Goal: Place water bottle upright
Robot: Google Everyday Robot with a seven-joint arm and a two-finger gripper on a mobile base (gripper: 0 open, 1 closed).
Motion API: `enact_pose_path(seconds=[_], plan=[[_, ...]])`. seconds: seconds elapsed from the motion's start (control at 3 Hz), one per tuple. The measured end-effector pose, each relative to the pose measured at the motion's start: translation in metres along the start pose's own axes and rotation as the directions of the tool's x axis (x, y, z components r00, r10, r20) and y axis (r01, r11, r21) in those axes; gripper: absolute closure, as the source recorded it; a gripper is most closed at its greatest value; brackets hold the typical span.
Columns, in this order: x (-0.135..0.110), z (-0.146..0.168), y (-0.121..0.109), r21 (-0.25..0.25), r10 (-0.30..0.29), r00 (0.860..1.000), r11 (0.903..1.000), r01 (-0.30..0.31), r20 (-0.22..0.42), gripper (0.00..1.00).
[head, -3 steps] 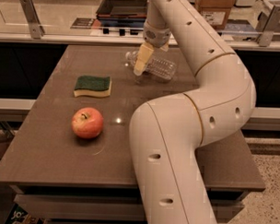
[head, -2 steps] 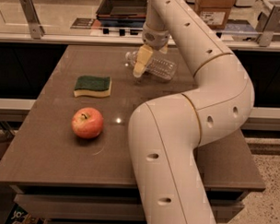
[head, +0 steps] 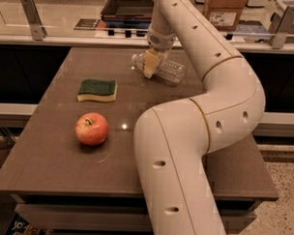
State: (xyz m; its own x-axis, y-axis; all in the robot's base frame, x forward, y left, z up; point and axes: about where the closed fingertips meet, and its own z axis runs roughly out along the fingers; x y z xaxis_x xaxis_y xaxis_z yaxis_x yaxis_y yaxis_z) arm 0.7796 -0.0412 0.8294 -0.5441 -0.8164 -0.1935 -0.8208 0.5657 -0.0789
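Observation:
The water bottle (head: 167, 70), clear ribbed plastic, lies on its side at the far middle of the brown table (head: 53, 164), its neck end toward the left. My gripper (head: 149, 66) hangs from the white arm directly over the bottle's neck end, with its tan fingers (head: 149, 63) pointing down at it. The bottle's cap end is visible just left of the gripper.
A green-and-yellow sponge (head: 97, 90) lies left of the bottle. A red apple (head: 92, 128) sits nearer the front left. My arm's big white links (head: 184, 154) cover the table's right middle. A counter with a dark tray (head: 126, 5) and a cardboard box (head: 226, 8) stands behind.
The gripper has shifted slightly over the bottle's neck end. The bottle, sponge and apple have not visibly moved.

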Motion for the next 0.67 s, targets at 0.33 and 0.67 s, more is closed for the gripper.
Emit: enact_pose_path(seconds=[0.33,0.67], plan=[[-0.0047,0.0042,-0.0026,0.008,-0.001,1.000,1.0000,0.001,0.013,0.64],[-0.0077,0.0070,-0.0042,0.013,-0.001,1.000,0.9999,0.001,0.021,0.87]])
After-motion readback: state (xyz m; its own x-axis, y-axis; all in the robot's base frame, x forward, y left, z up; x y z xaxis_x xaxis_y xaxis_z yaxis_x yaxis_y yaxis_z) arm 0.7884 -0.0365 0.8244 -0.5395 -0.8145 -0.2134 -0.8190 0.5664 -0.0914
